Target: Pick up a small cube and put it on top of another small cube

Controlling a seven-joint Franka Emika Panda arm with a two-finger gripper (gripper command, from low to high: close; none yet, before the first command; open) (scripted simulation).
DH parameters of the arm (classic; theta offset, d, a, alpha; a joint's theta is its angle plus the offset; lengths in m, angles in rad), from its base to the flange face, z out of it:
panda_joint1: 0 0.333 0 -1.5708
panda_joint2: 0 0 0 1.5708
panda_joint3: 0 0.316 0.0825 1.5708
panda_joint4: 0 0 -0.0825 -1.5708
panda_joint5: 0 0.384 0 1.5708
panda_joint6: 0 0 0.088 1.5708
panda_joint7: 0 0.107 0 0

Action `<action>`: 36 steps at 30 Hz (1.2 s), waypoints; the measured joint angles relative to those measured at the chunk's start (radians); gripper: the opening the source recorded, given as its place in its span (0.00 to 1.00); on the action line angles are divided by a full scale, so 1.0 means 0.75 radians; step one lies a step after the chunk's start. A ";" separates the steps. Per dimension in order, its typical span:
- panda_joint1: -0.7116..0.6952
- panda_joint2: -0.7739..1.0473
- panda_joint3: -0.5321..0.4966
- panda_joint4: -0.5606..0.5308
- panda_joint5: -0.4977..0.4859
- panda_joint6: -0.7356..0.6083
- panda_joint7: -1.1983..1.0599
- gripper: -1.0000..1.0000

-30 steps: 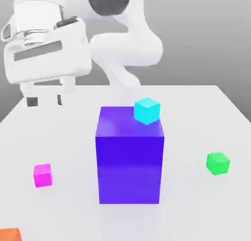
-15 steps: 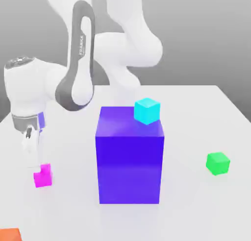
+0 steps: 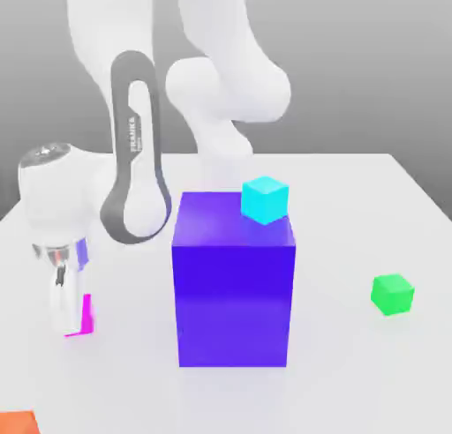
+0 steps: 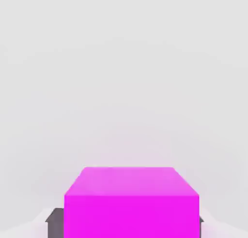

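Exterior view, clock centred on the big blue block [image 3: 234, 304]: flat-faced, crisp-edged, faint sheen. Small pink cube [image 3: 86, 318] near 9 o'clock, on the smooth pale table [image 3: 340, 370]. Gripper [image 3: 66, 325] grasping the pink cube, fingers against two opposite sides; white housing, rounded. Cyan cube [image 3: 265, 200], matte, on the block's top, toward 1. Green cube [image 3: 392, 295] at 3, bare table between it and the block. Orange piece [image 3: 18, 423] at 8, cut by the frame. Open table also between pink cube and block.
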 joint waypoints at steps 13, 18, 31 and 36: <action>0.205 -0.277 -0.242 -0.018 -0.407 -0.235 0.262 0.00; 0.387 -0.234 -0.073 0.102 -0.534 -0.274 0.216 0.00; 0.924 -0.305 0.454 0.145 -0.616 -0.371 0.074 0.00; 1.280 -0.434 0.603 0.047 -0.489 -0.430 -0.015 0.00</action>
